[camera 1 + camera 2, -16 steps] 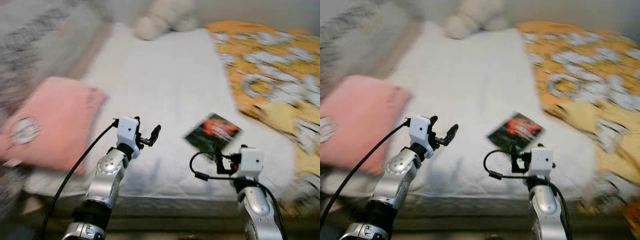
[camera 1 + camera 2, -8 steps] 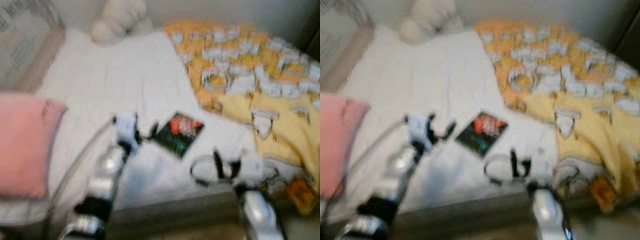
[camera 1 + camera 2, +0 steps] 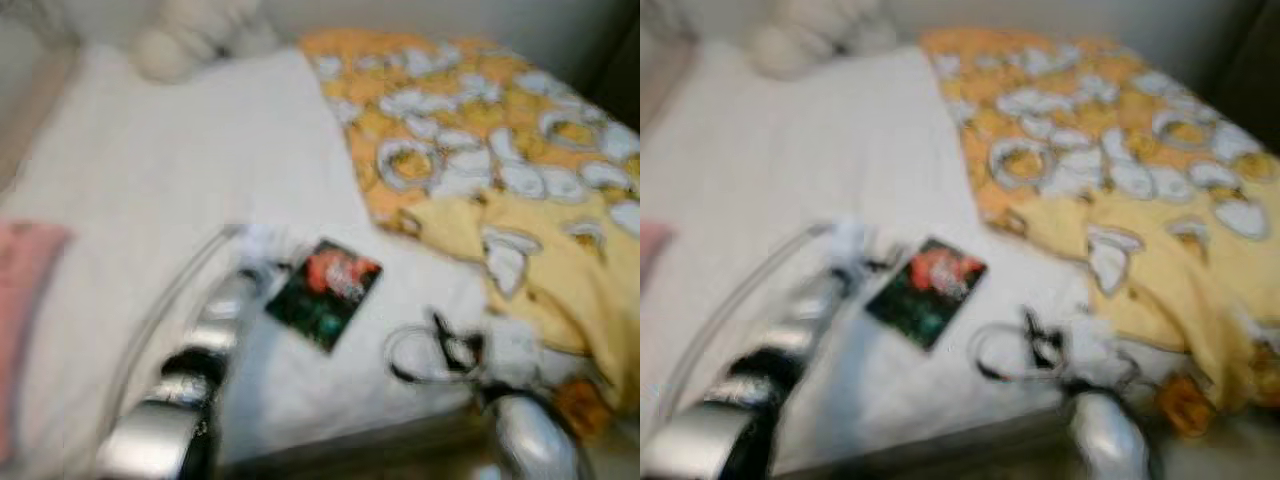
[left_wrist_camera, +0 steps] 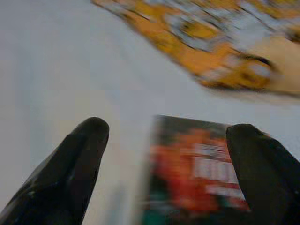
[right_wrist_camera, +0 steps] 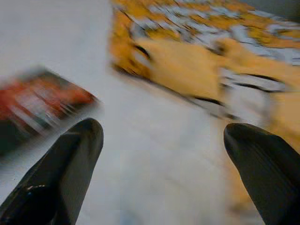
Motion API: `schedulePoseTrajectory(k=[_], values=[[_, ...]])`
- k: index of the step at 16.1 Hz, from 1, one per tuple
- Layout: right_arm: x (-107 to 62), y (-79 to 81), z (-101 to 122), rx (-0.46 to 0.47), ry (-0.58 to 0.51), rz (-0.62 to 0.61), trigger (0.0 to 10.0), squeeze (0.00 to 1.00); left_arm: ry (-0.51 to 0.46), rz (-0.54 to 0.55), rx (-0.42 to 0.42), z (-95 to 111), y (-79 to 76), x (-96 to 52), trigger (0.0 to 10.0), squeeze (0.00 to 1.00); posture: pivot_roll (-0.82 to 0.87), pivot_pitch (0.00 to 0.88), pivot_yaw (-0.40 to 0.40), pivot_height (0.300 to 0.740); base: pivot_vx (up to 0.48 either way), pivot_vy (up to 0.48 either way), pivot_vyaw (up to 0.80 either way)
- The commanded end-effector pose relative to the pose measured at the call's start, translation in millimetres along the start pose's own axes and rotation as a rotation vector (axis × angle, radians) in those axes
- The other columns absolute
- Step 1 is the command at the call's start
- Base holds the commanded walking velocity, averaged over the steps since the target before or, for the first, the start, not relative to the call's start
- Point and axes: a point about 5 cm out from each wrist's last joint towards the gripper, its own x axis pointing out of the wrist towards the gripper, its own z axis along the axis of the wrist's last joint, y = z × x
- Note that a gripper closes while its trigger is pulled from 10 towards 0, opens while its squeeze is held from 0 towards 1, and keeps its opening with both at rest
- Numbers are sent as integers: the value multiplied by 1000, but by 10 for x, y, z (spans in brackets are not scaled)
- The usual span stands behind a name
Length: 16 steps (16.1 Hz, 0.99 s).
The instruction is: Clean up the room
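White bedsheet [image 3: 180,170] covers most of what's in front of the robot, everything pretty blurry in the head views. On the right side of the bed there's a rumpled yellow-and-orange blanket [image 3: 500,170] with white ring shapes on it, bunched up toward the near edge. A pale stuffed toy [image 3: 190,35] sits at the far end of the bed, and a bit of pink pillow [image 3: 25,300] pokes in on the left. The thing that looks out of place is a dark book [image 3: 323,292] with a red-orange cover picture, lying flat on the sheet near the front edge, just beside the blanket's edge but not under it. The left gripper [image 4: 168,164] is out over the sheet right by the book — in the left wrist view its two black fingers [image 4: 70,164] are spread wide, with the book's near edge sitting between them, holding nothing. It's not touching the sheet. The right gripper [image 5: 161,168] hangs over the bed further right, near the front edge — fingers also wide apart and empty, with bare sheet between them, the book off past one finger and the blanket past the other.
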Motion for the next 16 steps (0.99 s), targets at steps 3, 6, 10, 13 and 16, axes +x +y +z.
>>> schedulePoseTrajectory(k=[3, 6, 10, 13, 16], values=[[-290, 66, 94, -3, 12, 64, 10000, 0, 125, 147, 26, -202, 140, -47, 10000, 0, -207, 39, -108, 740, 0, 0, 0], [-754, 66, 12, 2, 117, 70, 10000, 0, 126, 275, 14, -203, 306, -84, 10000, 0, -275, 113, -129, 740, 0, 0, 0], [-923, 135, -3, 24, 186, 100, 10000, 0, 166, 409, -48, -293, 598, -218, 10000, 0, -257, 128, -129, 740, 0, 0, 0], [-910, 172, -8, 42, 207, 117, 10000, 0, 218, 405, -171, -442, 652, -302, 10000, 0, -238, 125, -121, 740, 0, 0, 0], [-887, 189, -19, 47, 213, 124, 10000, 0, 208, 398, -221, -494, 712, -362, 10000, 0, -231, 117, -112, 740, 0, 0, 0]])
